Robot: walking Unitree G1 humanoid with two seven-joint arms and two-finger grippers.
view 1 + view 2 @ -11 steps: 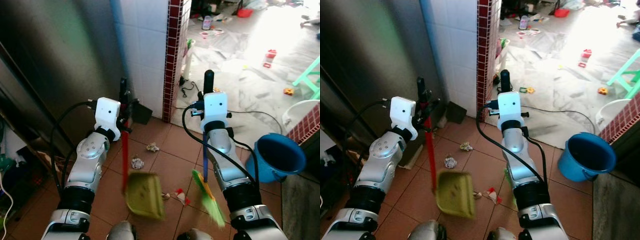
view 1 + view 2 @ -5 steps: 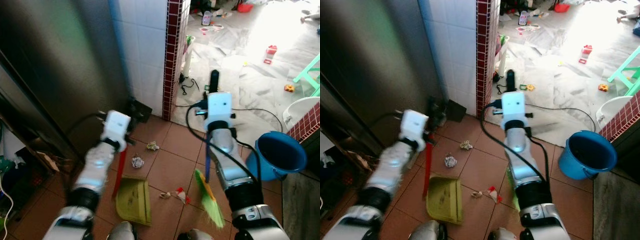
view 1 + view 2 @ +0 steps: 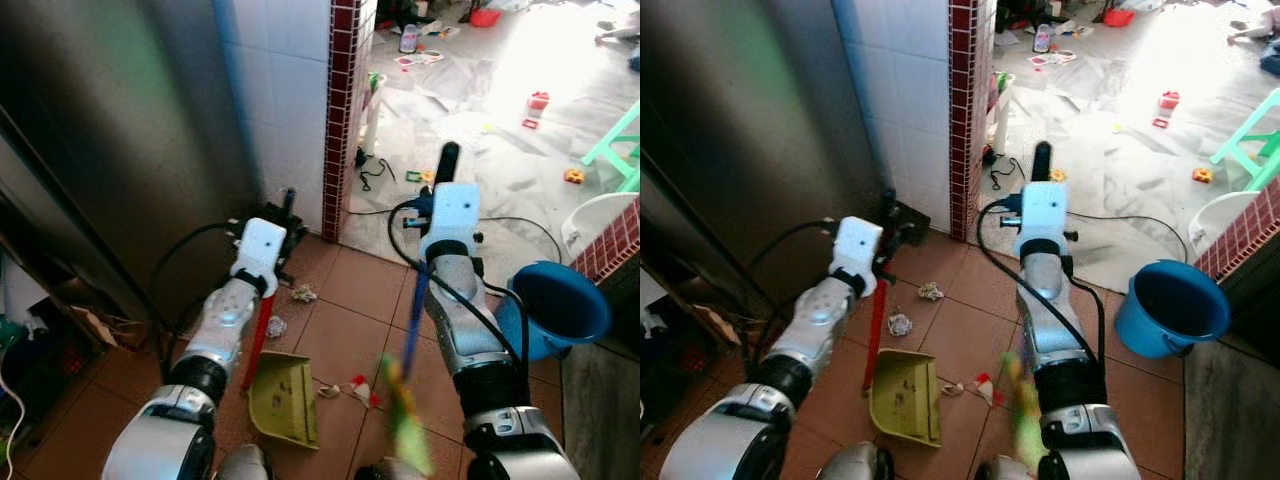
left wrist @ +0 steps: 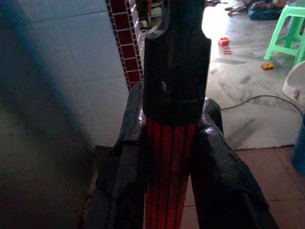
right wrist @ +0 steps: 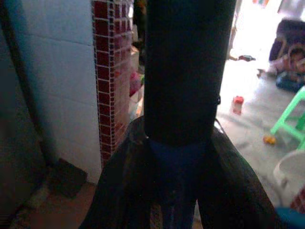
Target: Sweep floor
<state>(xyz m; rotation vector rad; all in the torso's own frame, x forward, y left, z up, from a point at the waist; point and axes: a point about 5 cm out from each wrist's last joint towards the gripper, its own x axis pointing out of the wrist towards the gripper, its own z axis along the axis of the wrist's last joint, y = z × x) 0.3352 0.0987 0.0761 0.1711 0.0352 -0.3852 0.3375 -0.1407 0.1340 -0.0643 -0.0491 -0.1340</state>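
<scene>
Lived-in home: terracotta floor tiles (image 3: 340, 335) near, white-tiled wall (image 3: 290, 90) with red-tile edging, toys (image 3: 540, 102) scattered over far marble floor, green plastic stool (image 3: 622, 140), blue bucket (image 3: 560, 305) right.

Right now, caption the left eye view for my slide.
Left end effector lowers red-handled green dustpan onto terracotta tiles; right end effector holds blue-handled green broom beside paper scraps.
</scene>
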